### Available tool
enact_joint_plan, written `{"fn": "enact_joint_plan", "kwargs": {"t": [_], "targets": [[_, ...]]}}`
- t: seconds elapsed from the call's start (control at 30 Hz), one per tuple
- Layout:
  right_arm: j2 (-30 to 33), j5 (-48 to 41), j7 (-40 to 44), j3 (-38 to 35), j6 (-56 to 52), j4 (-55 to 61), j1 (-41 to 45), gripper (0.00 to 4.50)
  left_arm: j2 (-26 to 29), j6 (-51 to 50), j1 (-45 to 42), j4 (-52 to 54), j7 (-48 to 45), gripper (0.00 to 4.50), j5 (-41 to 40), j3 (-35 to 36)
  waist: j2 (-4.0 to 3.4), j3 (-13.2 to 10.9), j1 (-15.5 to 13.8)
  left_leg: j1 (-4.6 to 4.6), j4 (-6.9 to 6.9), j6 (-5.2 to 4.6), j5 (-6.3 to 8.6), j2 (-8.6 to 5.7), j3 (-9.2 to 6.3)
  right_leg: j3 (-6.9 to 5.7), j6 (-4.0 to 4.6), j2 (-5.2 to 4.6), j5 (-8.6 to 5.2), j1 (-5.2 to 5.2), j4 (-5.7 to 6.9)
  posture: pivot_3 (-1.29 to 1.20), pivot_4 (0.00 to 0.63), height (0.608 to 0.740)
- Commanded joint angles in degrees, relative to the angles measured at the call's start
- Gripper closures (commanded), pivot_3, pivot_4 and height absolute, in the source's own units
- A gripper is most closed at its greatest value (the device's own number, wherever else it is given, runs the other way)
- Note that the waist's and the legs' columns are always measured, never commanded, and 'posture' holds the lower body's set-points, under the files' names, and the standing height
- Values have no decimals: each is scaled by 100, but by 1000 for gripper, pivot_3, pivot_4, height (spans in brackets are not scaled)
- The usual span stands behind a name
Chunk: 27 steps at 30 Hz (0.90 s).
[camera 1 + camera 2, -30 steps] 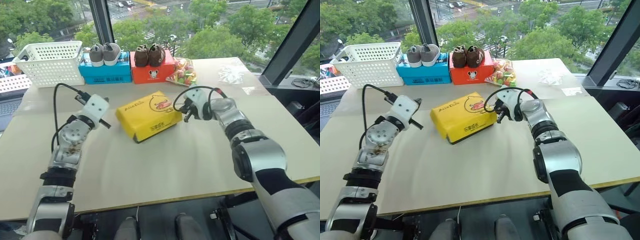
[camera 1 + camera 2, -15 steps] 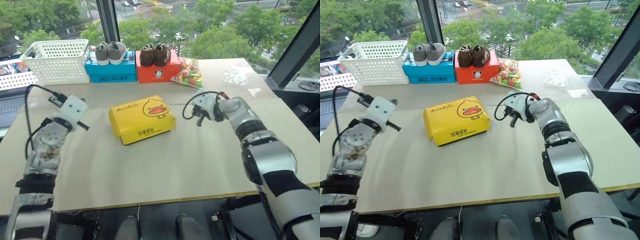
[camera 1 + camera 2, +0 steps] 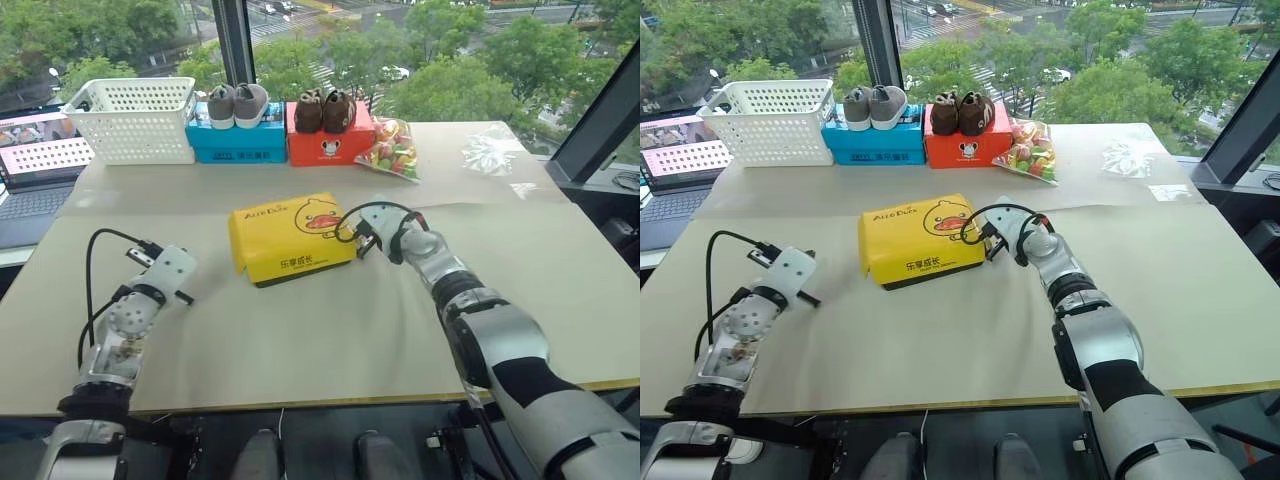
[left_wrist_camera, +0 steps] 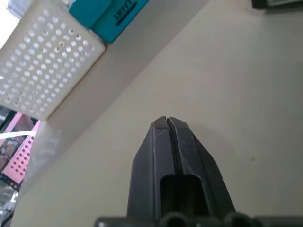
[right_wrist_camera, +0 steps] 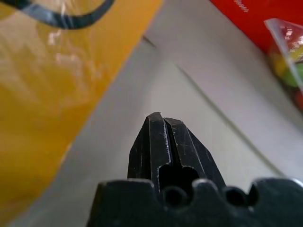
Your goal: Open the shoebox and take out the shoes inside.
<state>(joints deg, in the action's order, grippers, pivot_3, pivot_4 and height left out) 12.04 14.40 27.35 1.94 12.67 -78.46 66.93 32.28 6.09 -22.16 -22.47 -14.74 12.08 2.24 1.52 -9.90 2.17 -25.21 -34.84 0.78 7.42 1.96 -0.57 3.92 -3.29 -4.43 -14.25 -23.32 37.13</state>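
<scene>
The shoebox (image 3: 290,238), with a yellow lid showing a cartoon duck, lies closed in the middle of the table. The shoes are hidden inside it. My right gripper (image 3: 356,238) is shut and empty, low at the box's right end with its tips close beside the lid. The right wrist view shows the yellow lid (image 5: 42,94) right next to the shut fingers (image 5: 158,124). My left gripper (image 3: 186,296) is shut and empty. It hovers low over bare table, well to the left of the box. Its fingers (image 4: 166,127) are pressed together in the left wrist view.
Along the far edge stand a white basket (image 3: 130,120), a blue box (image 3: 235,145) with grey shoes on it, an orange-red box (image 3: 330,145) with brown shoes, and a bag of sweets (image 3: 390,155). A laptop (image 3: 35,175) sits at the far left.
The camera has shifted. My left gripper has dropped toward the table. My right gripper has sunk and swung back to the shoebox's right end. Both stay shut.
</scene>
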Motion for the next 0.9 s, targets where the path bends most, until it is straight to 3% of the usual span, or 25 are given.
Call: {"fn": "enact_joint_plan", "kwargs": {"t": [0.03, 0.27, 0.47, 0.6, 0.77, 0.9], "targets": [[-224, -438, 964, -270, 11, 164, -24, 4438, -386, 190, -342, 260, -252, 4500, -53, -440, 0, 0, 14, 0, -3, 0, 0, 0, 0, 0, -3, 0, 2, 3, -2, 0, 150, 740], [-337, -692, 2574, -191, -26, 428, -377, 4438, -749, -49, -283, 1093, -934, 4500, -441, -666, 2, 1, 50, -1, 3, 1, 1, 0, -3, 0, -4, 2, 2, 2, -7, 0, 150, 740], [-202, -1191, 4171, 9, -690, 1840, -1002, 4438, -734, -1308, 470, 2895, -1961, 4500, -1533, -780, 3, 2, 63, 4, 1, 6, 4, 3, -4, 1, -4, 3, 2, 8, -7, 0, 150, 740], [238, -1587, 4742, 379, -2175, 4592, -2189, 4438, -247, -2096, 1176, 4013, -2562, 4500, -2141, -784, -1, 11, 41, 9, 0, 7, 5, 5, -5, 0, -3, 5, -2, 16, -8, 0, 150, 740], [1031, -1987, 4610, 506, -4310, 7732, -3455, 4438, 223, -2595, 1910, 4743, -2859, 4500, -2358, -708, -2, 11, 13, 9, -3, 10, 7, 4, -4, 0, 1, 3, -10, 11, -6, 0, 150, 740], [1671, -2178, 4589, 590, -5435, 9048, -3921, 4438, 451, -2499, 2258, 4728, -3087, 4500, -2397, -556, -2, 11, 4, 7, -7, 13, 9, 7, -1, 0, 7, 2, -16, 8, -10, 0, 150, 740]]}}
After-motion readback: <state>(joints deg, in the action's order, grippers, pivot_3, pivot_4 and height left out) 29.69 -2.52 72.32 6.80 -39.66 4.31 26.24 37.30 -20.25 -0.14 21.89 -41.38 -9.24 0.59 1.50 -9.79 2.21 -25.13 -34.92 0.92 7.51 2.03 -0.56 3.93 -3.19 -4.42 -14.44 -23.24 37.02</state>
